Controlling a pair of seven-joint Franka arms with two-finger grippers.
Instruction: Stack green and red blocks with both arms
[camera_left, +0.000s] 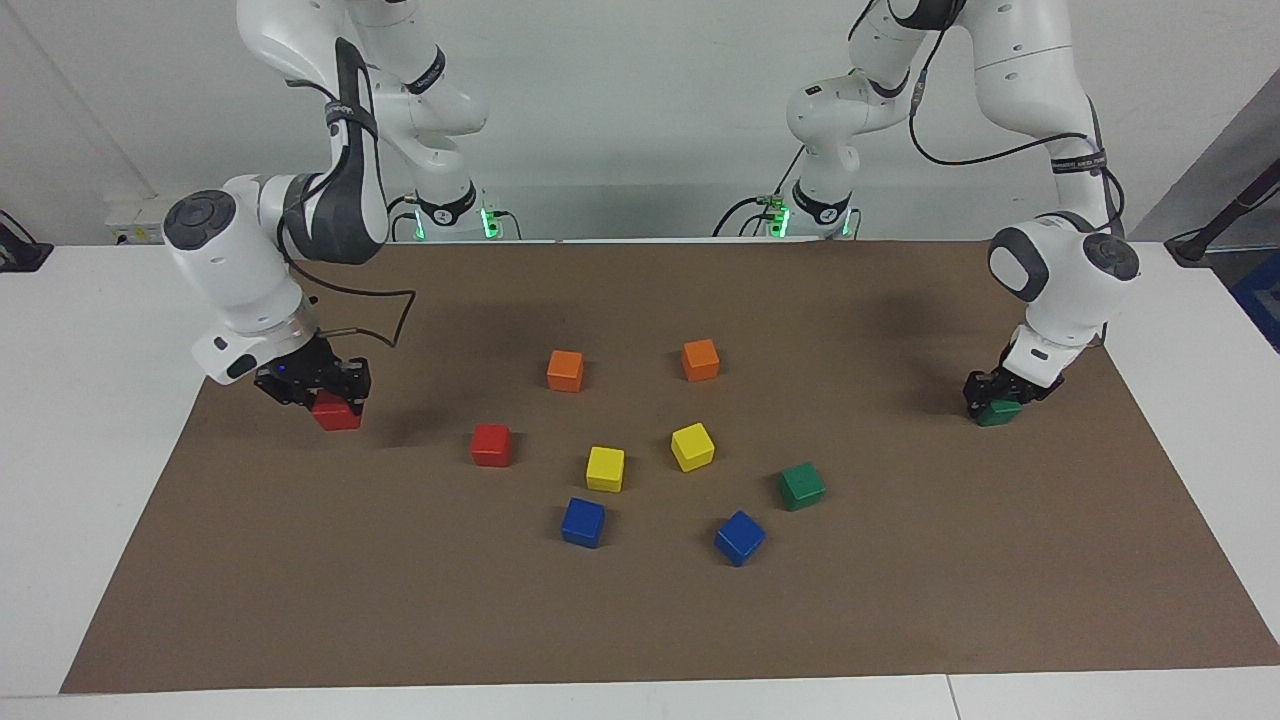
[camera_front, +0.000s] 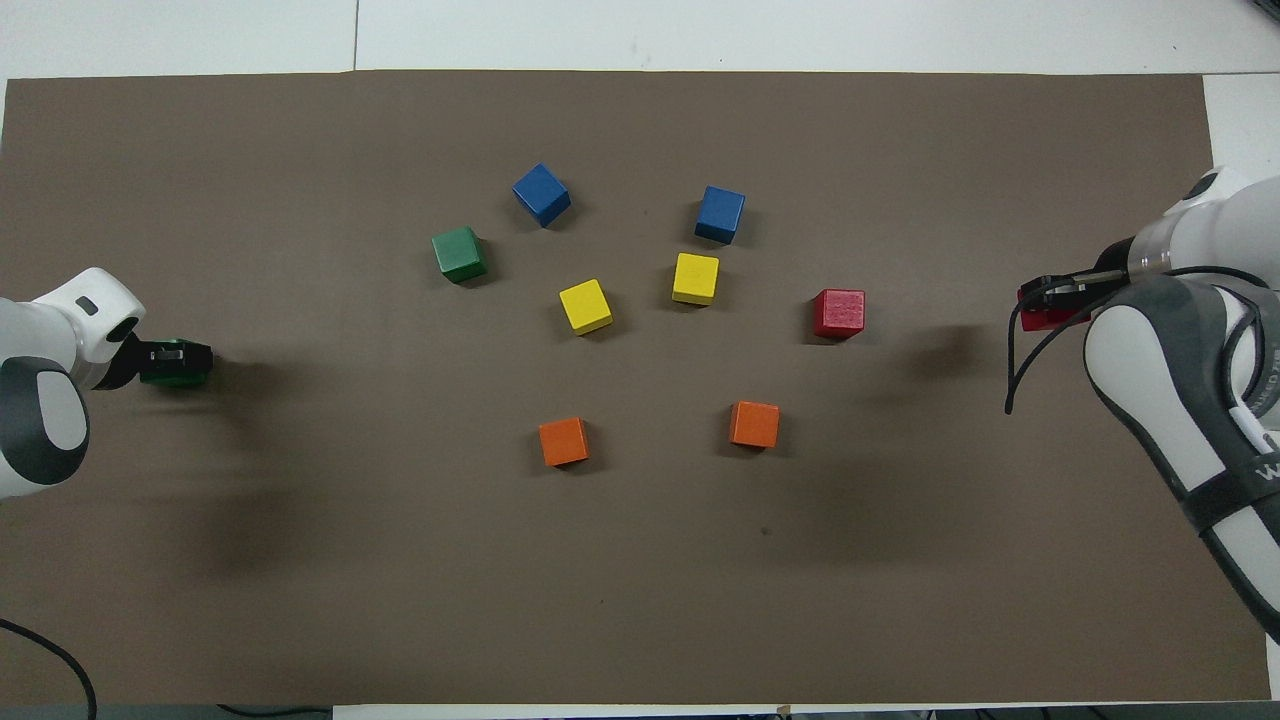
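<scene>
While our right gripper (camera_left: 322, 392) clamps one matte red cube (camera_left: 337, 413) and our left gripper (camera_left: 1003, 395), grip unclear, sets down a dark green cube (camera_left: 998, 412), stacking needs their twins.

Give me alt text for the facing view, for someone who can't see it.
Two white robot arms work at opposite ends of a brown mat: the right gripper holds a red block, the left gripper is around a green block. Between them lie loose cubes: one red, one green, two orange, two yellow, two blue.
</scene>
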